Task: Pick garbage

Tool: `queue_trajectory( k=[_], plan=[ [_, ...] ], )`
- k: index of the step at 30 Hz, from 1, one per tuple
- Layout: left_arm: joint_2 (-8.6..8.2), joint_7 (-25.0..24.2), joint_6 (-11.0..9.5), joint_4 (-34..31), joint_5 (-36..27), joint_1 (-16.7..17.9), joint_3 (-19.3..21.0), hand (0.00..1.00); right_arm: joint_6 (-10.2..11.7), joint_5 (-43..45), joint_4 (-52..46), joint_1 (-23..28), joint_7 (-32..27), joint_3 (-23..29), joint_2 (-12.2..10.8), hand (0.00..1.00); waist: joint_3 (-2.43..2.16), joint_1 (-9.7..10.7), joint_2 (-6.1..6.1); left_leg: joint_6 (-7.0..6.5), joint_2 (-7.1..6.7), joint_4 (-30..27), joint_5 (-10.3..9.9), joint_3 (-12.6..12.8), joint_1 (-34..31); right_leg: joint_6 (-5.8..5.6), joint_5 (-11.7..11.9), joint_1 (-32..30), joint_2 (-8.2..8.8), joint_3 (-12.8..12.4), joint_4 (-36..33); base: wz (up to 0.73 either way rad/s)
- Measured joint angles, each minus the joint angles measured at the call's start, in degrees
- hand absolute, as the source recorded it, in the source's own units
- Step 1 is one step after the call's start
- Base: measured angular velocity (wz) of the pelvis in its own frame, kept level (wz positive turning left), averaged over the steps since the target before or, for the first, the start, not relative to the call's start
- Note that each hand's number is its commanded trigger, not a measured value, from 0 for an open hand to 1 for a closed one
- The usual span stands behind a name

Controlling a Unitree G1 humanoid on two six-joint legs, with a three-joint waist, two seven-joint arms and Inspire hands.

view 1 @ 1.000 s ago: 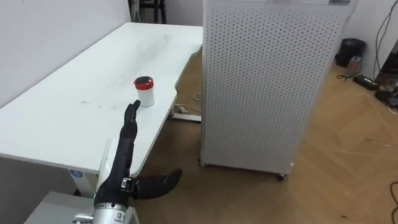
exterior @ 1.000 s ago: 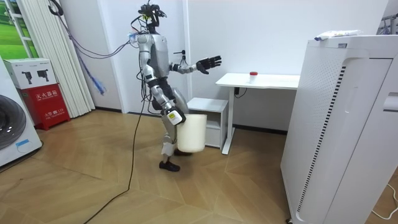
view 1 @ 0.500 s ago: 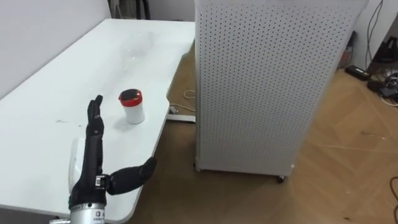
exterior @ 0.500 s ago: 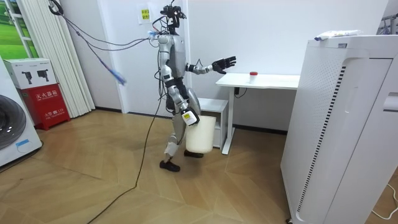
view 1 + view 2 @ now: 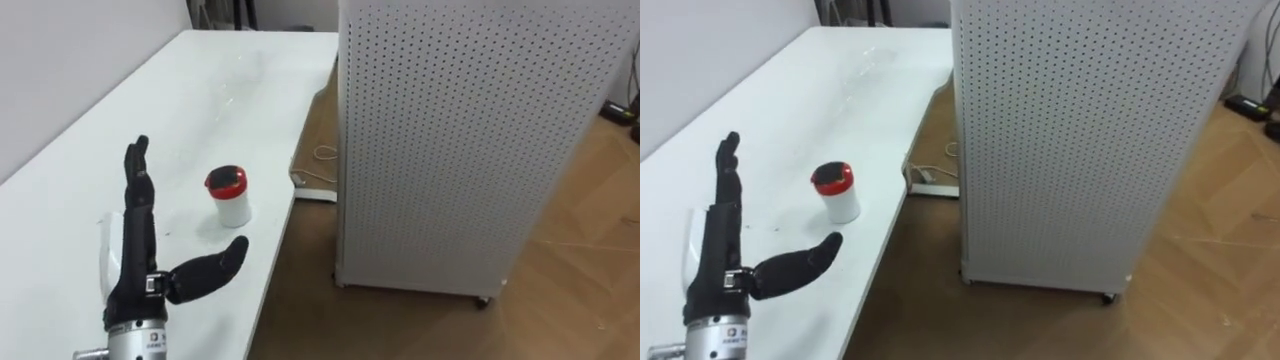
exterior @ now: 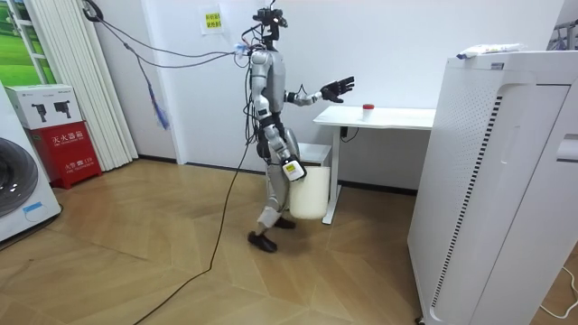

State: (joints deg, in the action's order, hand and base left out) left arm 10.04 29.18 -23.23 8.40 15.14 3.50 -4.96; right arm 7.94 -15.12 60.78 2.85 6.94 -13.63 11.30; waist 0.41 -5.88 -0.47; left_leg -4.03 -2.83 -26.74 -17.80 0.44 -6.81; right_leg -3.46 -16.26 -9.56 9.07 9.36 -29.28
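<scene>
Left hand (image 5: 140, 268) over the table (image 5: 200, 90): fingers straight and together, thumb spread toward the red-lidded cup (image 5: 229, 195), which stands clear of it near the table's edge. Room view: right hand (image 6: 291, 170) at a white bin (image 6: 309, 194) by the hip, its fingers too small to tell.

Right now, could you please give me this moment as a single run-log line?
left hand: open over white table, beside red-lidded cup | cup: upright, not grasped | right hand: low at white bin
</scene>
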Motion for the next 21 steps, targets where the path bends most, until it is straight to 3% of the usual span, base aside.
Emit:
queue_trajectory(
  k=[3, 7, 10, 17, 20, 21],
  plan=[
    [0.12, 0.2, 0.0, 0.0, 0.0, 0.5, 0.0, 0.0, 0.0, 0.0, -0.1, -0.8, 0.2, -0.3, 0.2, 1.0, -0.01, -0.5, -0.1, 1.28, 1.2, 3.1, 0.8, -1.3, 1.8, 0.97, 1.3, 3.2, -2.32, 0.8, 4.6, 0.08],
    [0.18, 0.2, 1.2, 0.0, 0.0, 1.7, 0.2, 0.0, -0.1, 0.5, -0.2, -0.7, 1.3, -0.7, 0.2, 1.0, 0.07, -0.5, -1.07, 1.96, 2.38, 6.2, 1.2, -1.7, 3.7, 1.41, 2.4, 6.2, -3.99, 1.8, 9.6, 0.03],
    [0.18, 0.1, 1.7, 0.0, 0.0, 2.6, 0.1, 0.0, -0.5, 0.8, -0.2, -0.5, 1.6, -0.7, 0.2, 1.0, 0.16, -0.2, -1.55, 2.18, 2.47, 7.6, 1.4, -2.1, 4.7, 1.36, 2.6, 7.5, -4.23, 2.1, 11.3, 0.02],
    [0.16, 0.5, 2.3, 0.0, -2.4, 4.2, 0.1, 0.0, -0.5, 2.5, -3.2, 0.5, 3.7, -0.2, 0.4, 1.0, -0.16, 1.6, -2.25, 2.2, 2.41, 9.2, 1.4, -2.4, 7.5, 1.0, 2.8, 11.5, -4.54, 2.9, 15.3, 0.02],
    [0.14, 0.5, 2.4, 0.5, -4.7, 4.2, 0.1, 0.0, -0.5, 2.9, -5.0, 1.5, 3.8, -0.5, 0.4, 1.0, -0.06, 1.4, -2.48, 2.22, 2.11, 7.5, 1.4, -1.9, 8.0, 1.16, 3.2, 13.8, -4.17, 1.0, 17.1, 0.01],
    [0.13, 0.5, 2.5, 1.4, -6.6, 3.9, 0.0, 0.0, -0.5, 2.9, -5.2, 1.6, 3.8, -1.0, 0.3, 1.0, 0.96, 1.6, -3.74, 3.02, 1.39, 1.4, 0.6, 0.0, 4.8, 1.12, 3.5, 16.1, -3.1, -4.2, 19.0, 0.24]
  ],
)
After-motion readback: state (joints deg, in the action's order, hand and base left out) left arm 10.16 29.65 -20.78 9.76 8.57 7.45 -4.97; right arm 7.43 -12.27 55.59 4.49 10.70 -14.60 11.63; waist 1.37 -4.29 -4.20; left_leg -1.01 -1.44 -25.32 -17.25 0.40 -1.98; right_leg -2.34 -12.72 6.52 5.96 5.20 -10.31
